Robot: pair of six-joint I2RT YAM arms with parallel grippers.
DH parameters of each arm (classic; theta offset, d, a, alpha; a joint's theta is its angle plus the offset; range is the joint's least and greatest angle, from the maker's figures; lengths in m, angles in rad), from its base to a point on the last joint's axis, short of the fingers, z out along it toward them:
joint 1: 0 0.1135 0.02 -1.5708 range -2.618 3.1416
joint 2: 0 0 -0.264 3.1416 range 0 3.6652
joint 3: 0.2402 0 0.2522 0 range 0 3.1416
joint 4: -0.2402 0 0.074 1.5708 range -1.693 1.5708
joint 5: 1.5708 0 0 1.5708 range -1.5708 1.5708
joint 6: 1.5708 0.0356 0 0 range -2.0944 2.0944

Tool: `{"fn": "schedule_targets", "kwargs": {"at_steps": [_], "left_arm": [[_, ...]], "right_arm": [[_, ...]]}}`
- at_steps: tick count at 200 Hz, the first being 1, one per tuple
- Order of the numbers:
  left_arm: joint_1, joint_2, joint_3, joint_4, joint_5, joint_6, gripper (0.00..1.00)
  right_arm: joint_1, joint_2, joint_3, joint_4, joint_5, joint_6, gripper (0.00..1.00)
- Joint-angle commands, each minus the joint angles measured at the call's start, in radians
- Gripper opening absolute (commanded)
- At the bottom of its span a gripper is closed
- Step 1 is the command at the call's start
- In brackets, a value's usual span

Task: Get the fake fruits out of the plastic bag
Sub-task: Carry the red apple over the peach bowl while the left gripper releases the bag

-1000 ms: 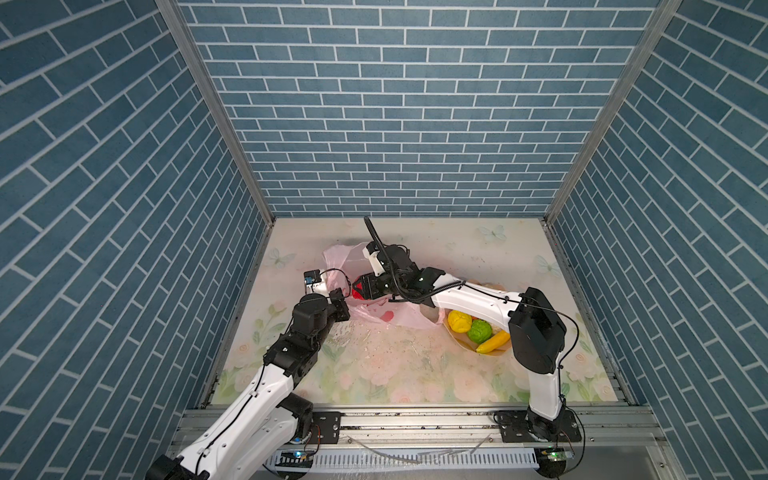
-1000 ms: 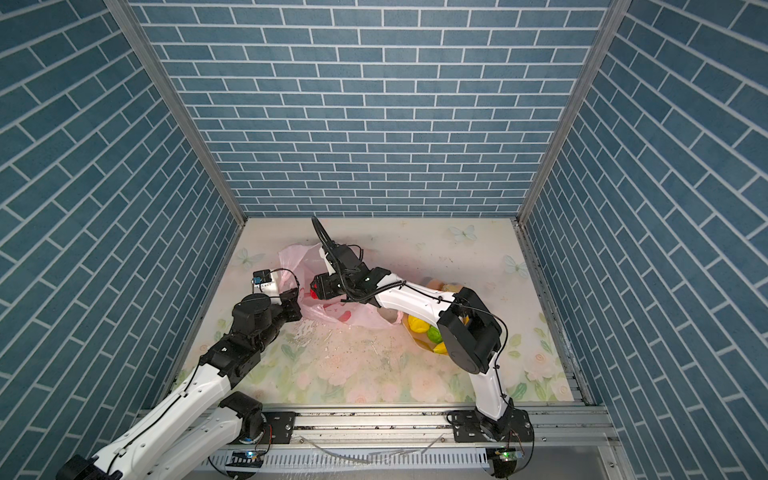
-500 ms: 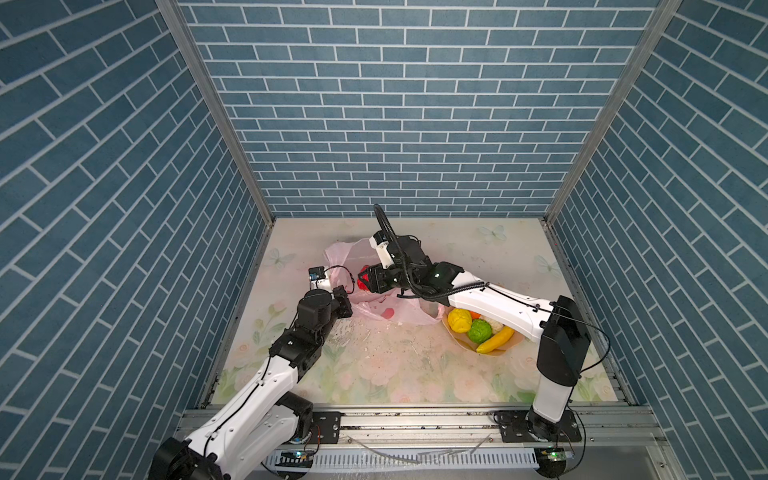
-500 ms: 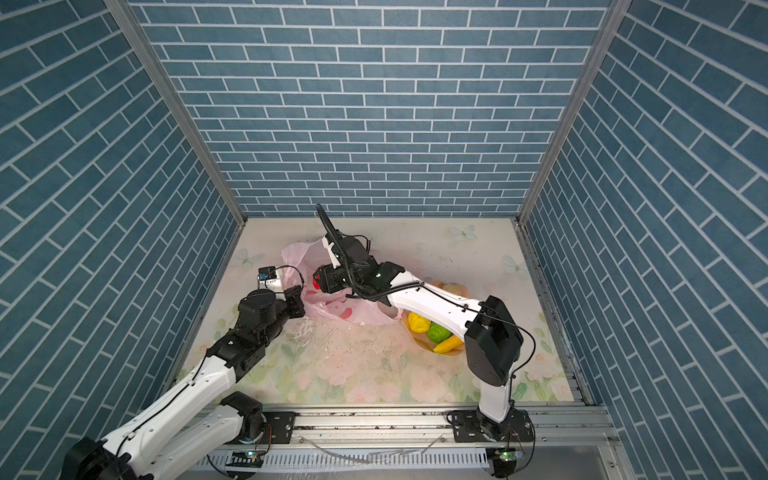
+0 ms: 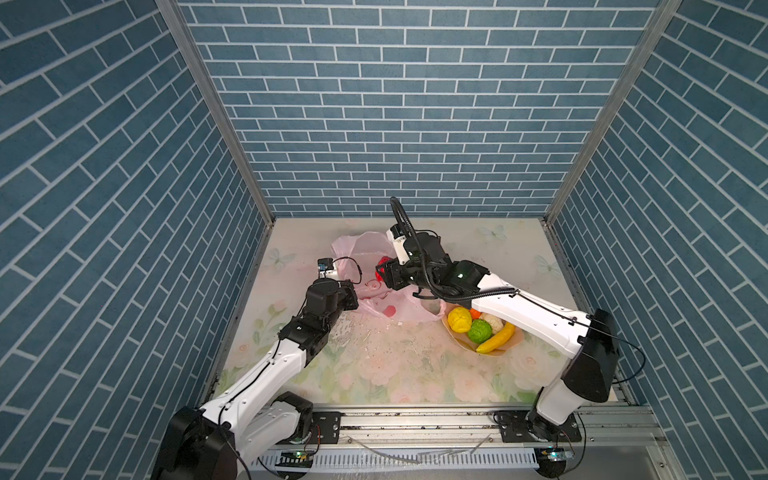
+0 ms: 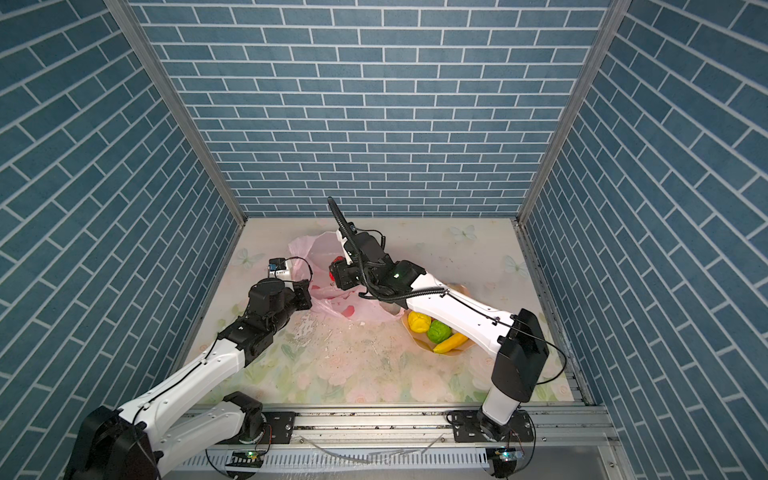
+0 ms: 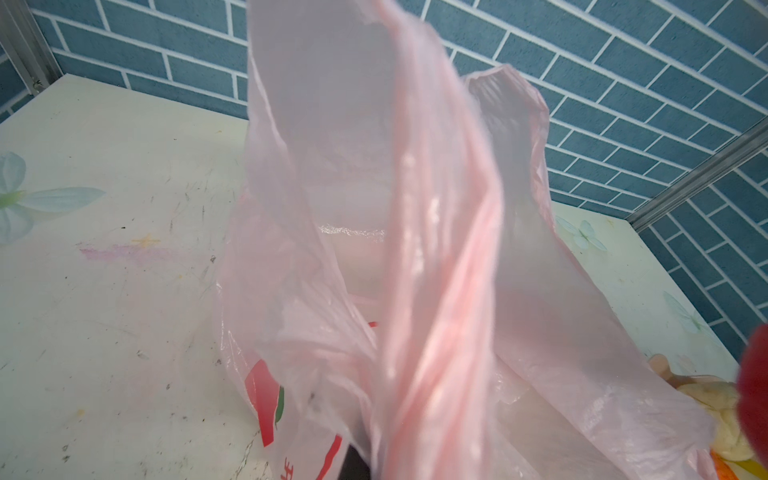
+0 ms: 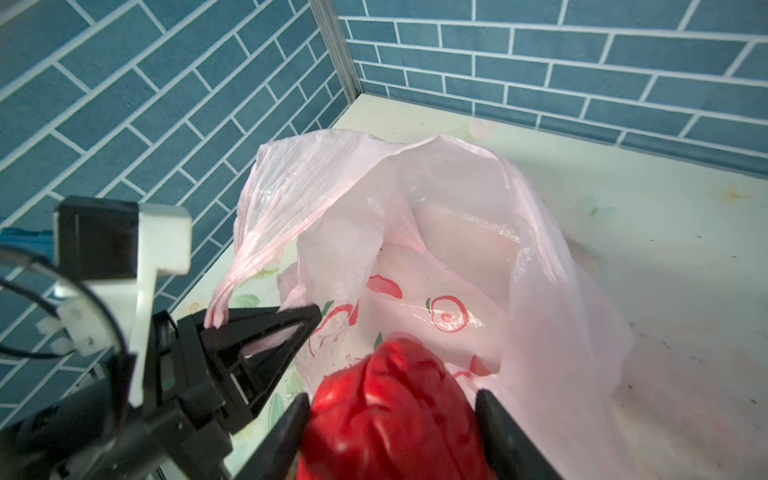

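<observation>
You had the left gripper (image 5: 352, 297) pinched shut on a handle of the plastic bag (image 5: 365, 249), which lay at the table's (image 5: 415, 374) 11 o'clock. The right gripper (image 8: 392, 399) clamped the red apple (image 8: 386, 374) over the bag. The banana (image 5: 496, 337) and green ball (image 5: 479, 331) sat in the bowl (image 5: 500, 353) at the bag's 4 o'clock.

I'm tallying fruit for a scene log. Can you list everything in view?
plastic bag: one, pale pink, far left-centre of table
red apple: one, red, in right tool beside bag
bowl: one, peach, right of bag
yellow round fruit: one, yellow, in bowl
green bumpy ball: one, green, in bowl
banana: one, yellow, in bowl
cream-white lump: at least one, cream, in bowl
orange: one, orange, in bowl
table: one, pale floral, below all
left tool: one, black, shut on the bag
right tool: one, black, gripping the apple
</observation>
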Motion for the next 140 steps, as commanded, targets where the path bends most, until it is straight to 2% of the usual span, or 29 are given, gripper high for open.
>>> {"fn": "schedule_targets", "kwargs": {"at_steps": [1, 54, 106, 140], "left_arm": [[0.016, 0.026, 0.045, 0.012, 0.013, 0.013, 0.08], [0.059, 0.124, 0.117, 0.018, 0.052, 0.011, 0.10], [0.176, 0.215, 0.178, 0.075, 0.112, -0.037, 0.10], [0.201, 0.272, 0.215, 0.116, 0.105, -0.036, 0.10]], "right_arm": [[-0.016, -0.080, -0.064, -0.033, 0.074, -0.038, 0.09], [-0.036, -0.228, -0.194, -0.064, 0.145, -0.026, 0.09], [-0.061, -0.352, -0.286, -0.101, 0.210, -0.013, 0.09], [-0.091, -0.413, -0.340, -0.123, 0.230, -0.002, 0.09]]}}
